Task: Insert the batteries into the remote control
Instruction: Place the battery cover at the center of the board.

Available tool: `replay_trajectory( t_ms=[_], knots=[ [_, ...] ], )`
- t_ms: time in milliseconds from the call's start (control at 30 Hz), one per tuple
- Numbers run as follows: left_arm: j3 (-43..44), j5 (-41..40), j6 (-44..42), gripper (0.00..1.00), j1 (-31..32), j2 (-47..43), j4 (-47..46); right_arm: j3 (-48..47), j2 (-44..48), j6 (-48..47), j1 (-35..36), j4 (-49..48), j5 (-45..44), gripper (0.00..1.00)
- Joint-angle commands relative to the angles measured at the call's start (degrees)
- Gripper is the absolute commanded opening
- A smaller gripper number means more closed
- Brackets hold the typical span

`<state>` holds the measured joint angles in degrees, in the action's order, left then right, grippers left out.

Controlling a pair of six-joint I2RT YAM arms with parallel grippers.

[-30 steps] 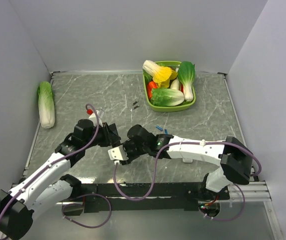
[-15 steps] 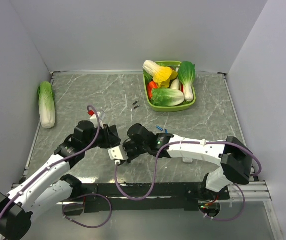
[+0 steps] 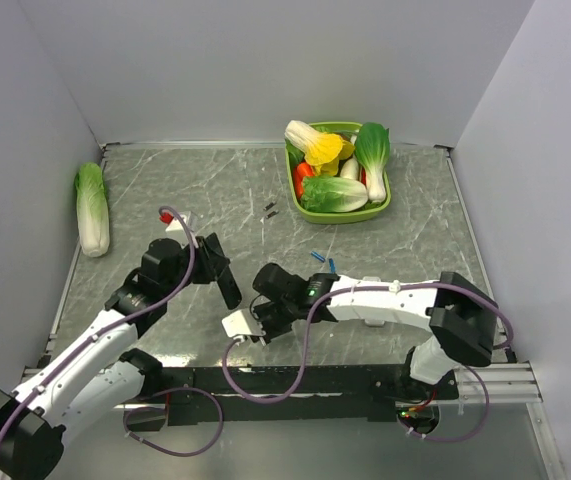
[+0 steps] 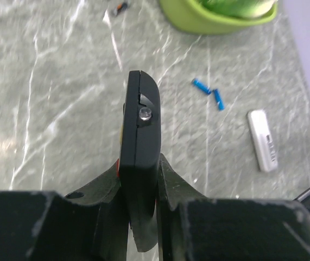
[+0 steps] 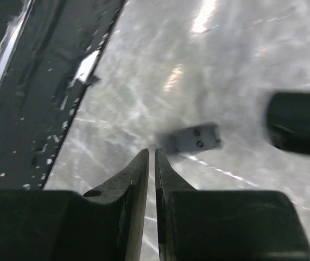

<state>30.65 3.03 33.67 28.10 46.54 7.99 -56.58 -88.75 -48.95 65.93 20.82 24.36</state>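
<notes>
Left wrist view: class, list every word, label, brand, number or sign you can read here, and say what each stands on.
No text here can be read.
On the slim black rectangular remote control, seen edge-on: no lettering shows.
On the white rectangular remote: faint grey marks, too small to read.
On the tiny bright-blue cylindrical batteries: no marking legible.

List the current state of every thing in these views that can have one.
remote control, held up on edge, clamped in the left end effector
left end effector, shut on the remote control
right end effector, nearly closed, empty
batteries, both loose on the table, not loaded
white remote, lying flat on the table
green basket, filled with vegetables
</notes>
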Motion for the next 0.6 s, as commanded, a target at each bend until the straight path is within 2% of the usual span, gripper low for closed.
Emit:
replay_trajectory(
  t_ms=[0, 167, 267, 333, 400, 433, 467, 533, 567],
  knots=[
    [-0.06, -1.44, 1.84, 0.01, 0.12, 0.56, -10.09, 0.76, -1.78, 1.75, -0.36, -0.95, 0.69, 0.17],
    [-2.96, -2.85, 2.45, 0.01, 0.12, 3.28, -13.08, 2.52, -1.69, 5.87, -3.61, -8.67, -0.63, 0.17],
    [-3.84, -6.97, 3.50, 0.01, 0.03, 3.12, -13.53, 5.76, 2.69, 10.71, -5.90, -14.55, -1.86, 0.18],
    [-4.37, -8.12, 4.73, 0.01, -0.06, 2.24, -13.18, 7.70, 7.16, 16.73, -6.69, -17.64, -4.66, 0.31],
    [-5.16, -9.70, 5.87, 0.01, -0.15, 0.40, -13.09, 9.38, 9.46, 20.63, -7.48, -19.15, -6.60, 0.36],
    [-5.60, -9.88, 6.23, 0.01, -0.23, -0.31, -13.09, 9.73, 11.47, 25.61, -7.83, -19.32, -7.91, 0.39],
    [-6.48, -10.23, 6.58, 0.01, -0.24, -2.05, -13.00, 10.34, 12.45, 28.44, -8.18, -19.76, -10.01, 0.52],
    [-7.62, -11.02, 8.07, 0.01, -0.32, -4.08, -13.09, 10.87, 15.25, 35.11, -8.62, -19.68, -13.01, 0.59],
    [-9.02, -11.20, 8.51, 0.01, -0.32, -6.36, -13.26, 11.40, 16.23, 37.41, -9.41, -19.50, -13.80, 0.72]
  ],
)
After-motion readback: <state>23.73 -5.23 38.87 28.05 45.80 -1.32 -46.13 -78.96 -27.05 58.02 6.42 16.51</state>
